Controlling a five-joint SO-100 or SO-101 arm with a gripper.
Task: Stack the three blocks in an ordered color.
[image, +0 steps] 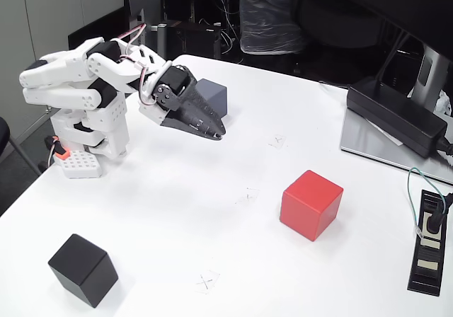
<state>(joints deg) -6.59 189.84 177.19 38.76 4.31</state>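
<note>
Blue-grey block point(214, 96) just behind hand point(216, 134); fingers together, empty.

A black power brick point(398, 115) rests on a monitor base point(368, 143) (right edge), near a power strip point(429, 243).

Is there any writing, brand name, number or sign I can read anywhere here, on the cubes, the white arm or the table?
No readable text anywhere.
Matte red cube, black cube, slate blue-grey cube: plain faces, no markings.
White table: faint pencilled cross marks, not letters.
White robot arm and its dark gripper: no label visible.
Black power strip: pale stickers, too small to read.
Long black power brick: nothing legible.
</note>
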